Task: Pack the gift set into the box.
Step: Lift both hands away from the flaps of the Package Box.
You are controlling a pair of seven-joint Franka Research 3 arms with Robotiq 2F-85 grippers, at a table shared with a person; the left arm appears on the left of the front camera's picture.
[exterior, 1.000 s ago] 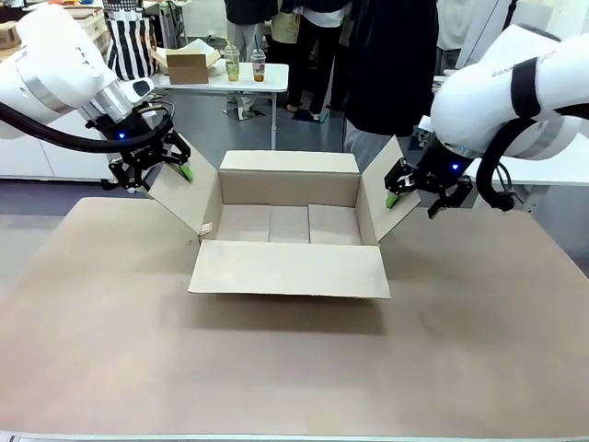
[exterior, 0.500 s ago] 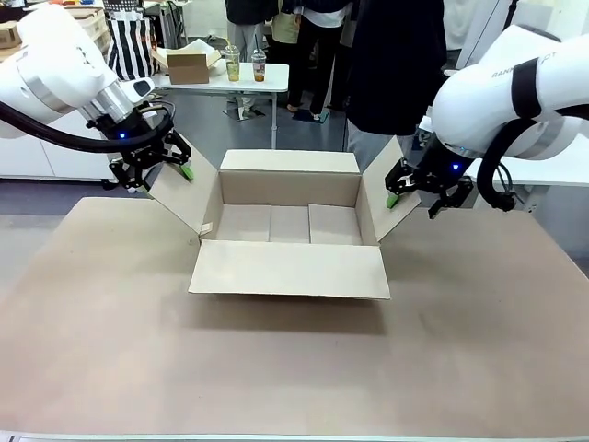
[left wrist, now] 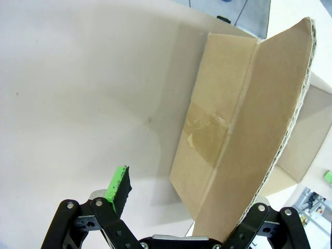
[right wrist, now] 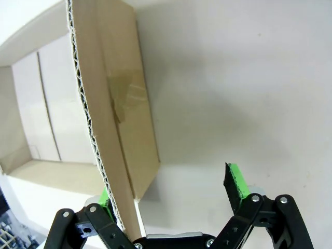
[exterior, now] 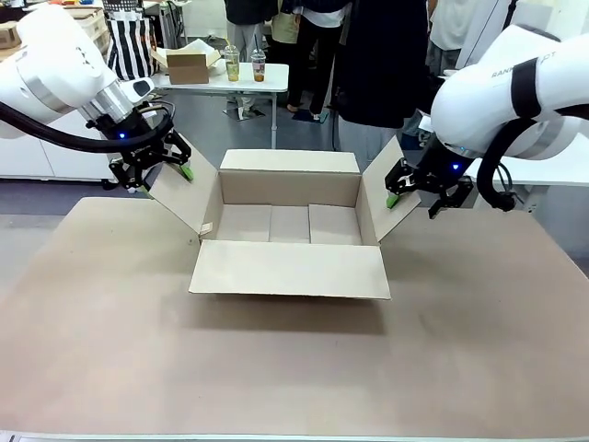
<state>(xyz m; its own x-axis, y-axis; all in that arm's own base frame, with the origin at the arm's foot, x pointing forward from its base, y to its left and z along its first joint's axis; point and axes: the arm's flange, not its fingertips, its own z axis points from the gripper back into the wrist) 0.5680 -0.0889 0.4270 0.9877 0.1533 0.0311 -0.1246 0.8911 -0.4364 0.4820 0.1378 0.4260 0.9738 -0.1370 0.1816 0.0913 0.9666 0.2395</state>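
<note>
Front view: box point(exterior: 289, 189) mouth-up, long axis crosswise; left gripper point(exterior: 167, 177), right gripper point(exterior: 412, 203) released.

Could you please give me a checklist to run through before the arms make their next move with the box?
1. Open left gripper straddles left flap: ok.
2. Open right gripper straddles right flap: ok.
3. Both side flaps spread outward, box mouth open: ok.
4. Pads touching the flaps: cannot tell.
5. Gift set inside the box: not ok, its floor is bare cardboard.
6. Person at the far side keeps out of the box mouth: ok.
</note>
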